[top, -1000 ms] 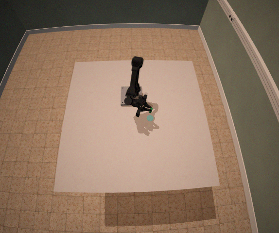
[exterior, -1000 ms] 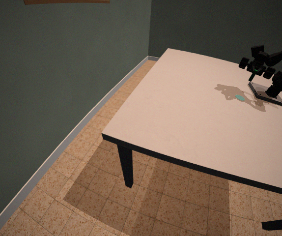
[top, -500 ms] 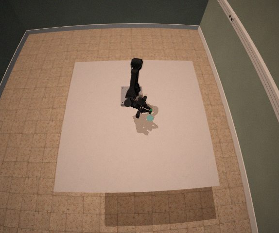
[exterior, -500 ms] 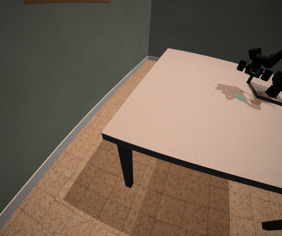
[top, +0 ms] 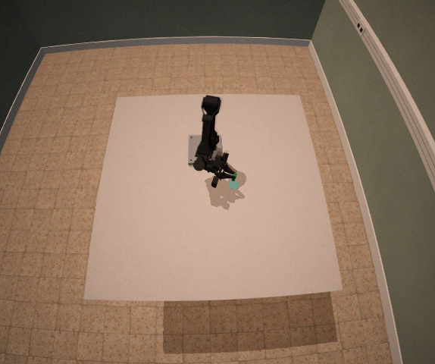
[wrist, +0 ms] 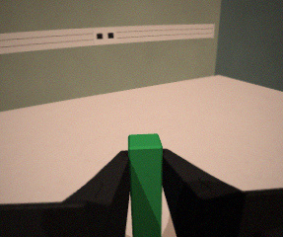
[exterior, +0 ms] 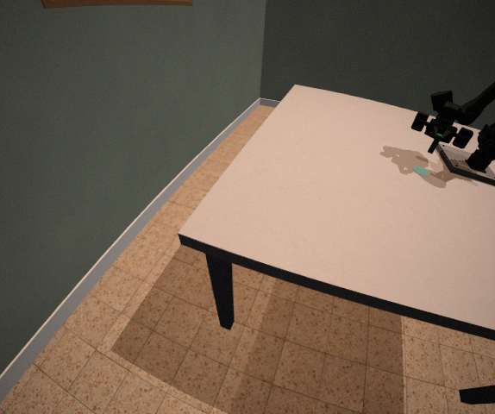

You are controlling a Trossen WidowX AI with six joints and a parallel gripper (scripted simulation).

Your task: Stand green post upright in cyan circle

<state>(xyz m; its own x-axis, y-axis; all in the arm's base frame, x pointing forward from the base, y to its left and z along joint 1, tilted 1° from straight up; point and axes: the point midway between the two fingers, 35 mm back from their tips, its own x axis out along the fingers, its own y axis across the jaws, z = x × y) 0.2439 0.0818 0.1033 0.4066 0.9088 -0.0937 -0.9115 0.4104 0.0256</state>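
fingers clamp green post (wrist: 145, 178) above cyan circle (exterior: 421, 171).

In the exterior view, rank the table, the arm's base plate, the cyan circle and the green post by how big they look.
1. Table
2. Base plate
3. Cyan circle
4. Green post, held in the claw and mostly hidden; its rank against the circle is unsure.
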